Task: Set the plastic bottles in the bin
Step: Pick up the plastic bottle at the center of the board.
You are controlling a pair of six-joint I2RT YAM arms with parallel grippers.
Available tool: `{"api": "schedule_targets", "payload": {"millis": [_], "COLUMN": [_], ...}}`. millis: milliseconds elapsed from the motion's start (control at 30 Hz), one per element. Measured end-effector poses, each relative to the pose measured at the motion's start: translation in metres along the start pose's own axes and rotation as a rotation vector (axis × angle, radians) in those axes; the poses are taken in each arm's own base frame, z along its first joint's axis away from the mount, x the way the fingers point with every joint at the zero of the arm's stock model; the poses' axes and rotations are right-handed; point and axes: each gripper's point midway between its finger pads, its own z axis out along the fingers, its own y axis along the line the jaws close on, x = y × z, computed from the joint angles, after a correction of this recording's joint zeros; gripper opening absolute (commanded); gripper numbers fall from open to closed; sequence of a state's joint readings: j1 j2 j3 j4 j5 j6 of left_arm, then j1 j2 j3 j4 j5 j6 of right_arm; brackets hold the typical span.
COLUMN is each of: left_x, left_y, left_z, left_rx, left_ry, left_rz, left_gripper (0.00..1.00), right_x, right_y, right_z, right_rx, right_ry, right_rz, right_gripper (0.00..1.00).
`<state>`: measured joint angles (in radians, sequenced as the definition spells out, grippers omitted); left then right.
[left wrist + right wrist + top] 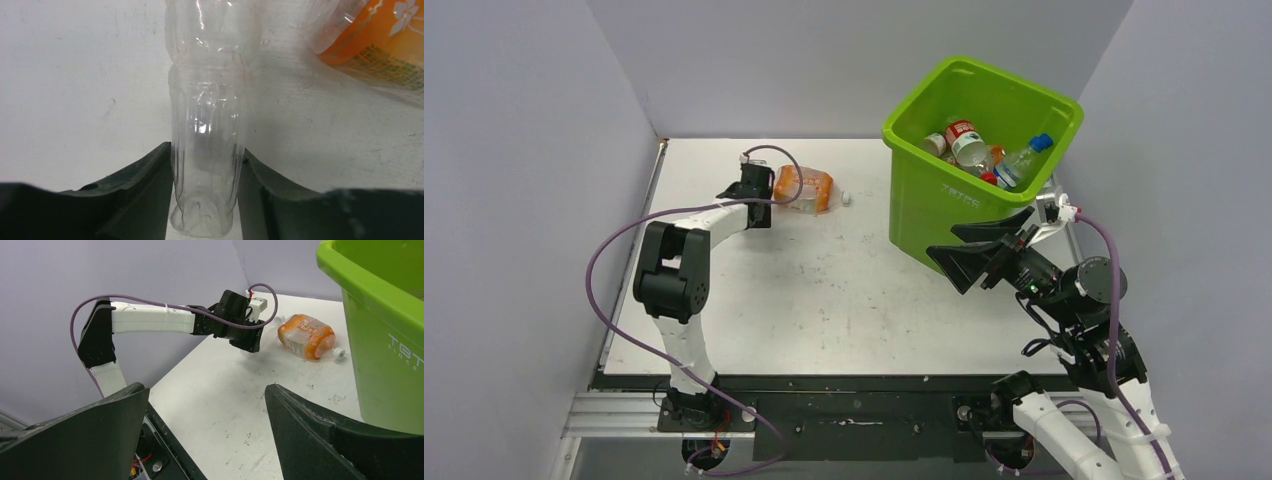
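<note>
From above, the green bin (929,205) stands at the far right of the bench (824,300), with several bottles (969,145) inside it. An orange bottle (809,190) lies at the far left, and the left fingers (762,212) are just beside it. The right fingers (969,265) hang near the bin's near wall.

Seen from the left wrist, the left fingers pinch a clear bottle (207,150) lying on the bench, one finger on each side.

Seen from the right wrist, the right fingers are spread wide. The orange bottle lies left of the bin.
</note>
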<state>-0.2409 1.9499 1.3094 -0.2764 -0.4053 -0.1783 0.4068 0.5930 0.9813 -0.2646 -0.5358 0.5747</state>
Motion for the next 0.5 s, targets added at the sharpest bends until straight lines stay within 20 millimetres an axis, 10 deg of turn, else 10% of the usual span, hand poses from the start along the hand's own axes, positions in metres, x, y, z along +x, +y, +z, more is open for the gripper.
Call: {"api": "schedule_targets", "payload": {"millis": [300,500], "left_x": [0.019,-0.022], "left_y": [0.01,0.042], "left_z": [-0.015,-0.129], "left_rx": [0.015,0.112], "left_ry": [-0.021,-0.283], "left_rz": [-0.027,-0.223], "left_gripper": [0.15,0.12], "right_x": [-0.003,-0.01], "right_y": [0.005,0.014], "right_z": [-0.004,0.005], "right_rx": [-0.009,-0.066], "right_ry": [-0.015,-0.027], "right_rz": [0.027,0.058], "right_gripper": [0.89,0.89]}}
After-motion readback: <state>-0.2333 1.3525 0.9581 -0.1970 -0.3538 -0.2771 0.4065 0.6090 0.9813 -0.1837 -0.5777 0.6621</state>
